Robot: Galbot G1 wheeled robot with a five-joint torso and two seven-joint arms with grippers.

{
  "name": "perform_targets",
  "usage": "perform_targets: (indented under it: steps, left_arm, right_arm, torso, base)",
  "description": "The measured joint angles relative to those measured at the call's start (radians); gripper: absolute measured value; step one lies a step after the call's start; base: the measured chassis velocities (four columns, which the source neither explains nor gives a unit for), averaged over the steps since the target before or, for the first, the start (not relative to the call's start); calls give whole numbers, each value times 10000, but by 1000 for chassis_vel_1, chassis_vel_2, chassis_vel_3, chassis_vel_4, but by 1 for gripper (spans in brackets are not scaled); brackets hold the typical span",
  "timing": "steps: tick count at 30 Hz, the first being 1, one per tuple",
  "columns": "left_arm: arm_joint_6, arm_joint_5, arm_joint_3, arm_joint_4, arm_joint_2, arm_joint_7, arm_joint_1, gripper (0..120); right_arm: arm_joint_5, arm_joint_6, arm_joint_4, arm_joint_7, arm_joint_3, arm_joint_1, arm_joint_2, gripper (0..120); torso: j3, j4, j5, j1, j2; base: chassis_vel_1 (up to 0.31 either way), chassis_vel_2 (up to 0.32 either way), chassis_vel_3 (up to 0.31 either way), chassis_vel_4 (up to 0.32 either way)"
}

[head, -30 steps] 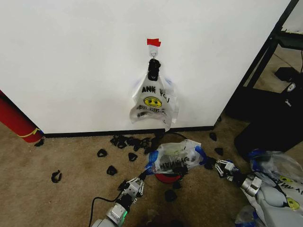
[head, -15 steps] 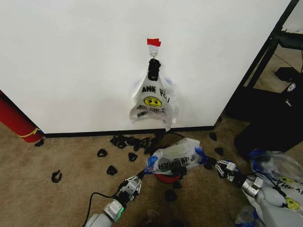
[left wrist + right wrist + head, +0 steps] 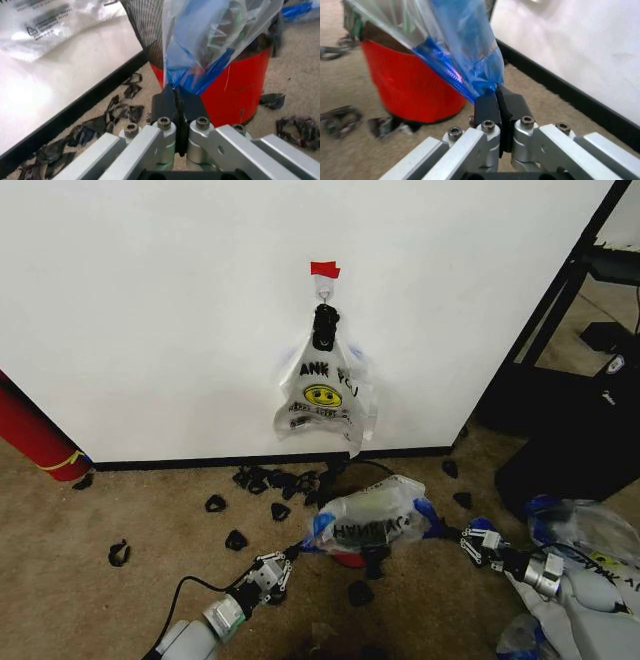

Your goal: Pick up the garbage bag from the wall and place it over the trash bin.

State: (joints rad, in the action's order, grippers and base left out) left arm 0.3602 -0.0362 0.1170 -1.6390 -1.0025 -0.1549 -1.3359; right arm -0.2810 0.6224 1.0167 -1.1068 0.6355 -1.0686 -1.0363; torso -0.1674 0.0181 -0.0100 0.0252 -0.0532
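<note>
The garbage bag [image 3: 372, 517], whitish with black lettering and blue edges, is stretched sideways over the trash bin [image 3: 347, 558], whose red base peeks out below it. My left gripper [image 3: 293, 554] is shut on the bag's left blue edge, low over the carpet. My right gripper [image 3: 453, 532] is shut on the right edge. In the left wrist view the fingers [image 3: 167, 101] pinch blue plastic [image 3: 192, 71] beside the bin's mesh [image 3: 145, 26] and red base [image 3: 235, 93]. The right wrist view shows the gripper [image 3: 495, 93] clamped on the blue edge [image 3: 465, 63]. The wall [image 3: 150, 310] stands behind.
A bunch of same-printed bags [image 3: 323, 395] hangs from a black clip under red tape [image 3: 324, 269]. Scraps of black plastic litter the carpet. A red cylinder [image 3: 35, 435] leans at the left. Black furniture [image 3: 570, 420] and a pile of bags [image 3: 590, 565] lie to the right.
Both grippers have drawn apart and back toward me, the left going left and the right going right. The bag is pulled wider and flatter over the bin.
</note>
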Motion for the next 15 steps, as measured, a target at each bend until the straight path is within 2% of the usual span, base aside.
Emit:
perform_targets:
  steps: [6, 15]
  left_arm:
    - [-12, 161, -8, 53, -22, 30, 135, 0]
    - [-155, 589, 5, -879, 259, -19, -189, 0]
  right_arm:
    - [-537, 68, -61, 357, -183, 9, -104, 0]
    - [-2189, -348, 558, 366, -289, -153, 120, 0]
  torso:
    - [0, 0, 0, 0, 0]
    - [1, -1, -2, 0, 0]
  base:
    - [0, 0, 0, 0]
    - [0, 0, 0, 0]
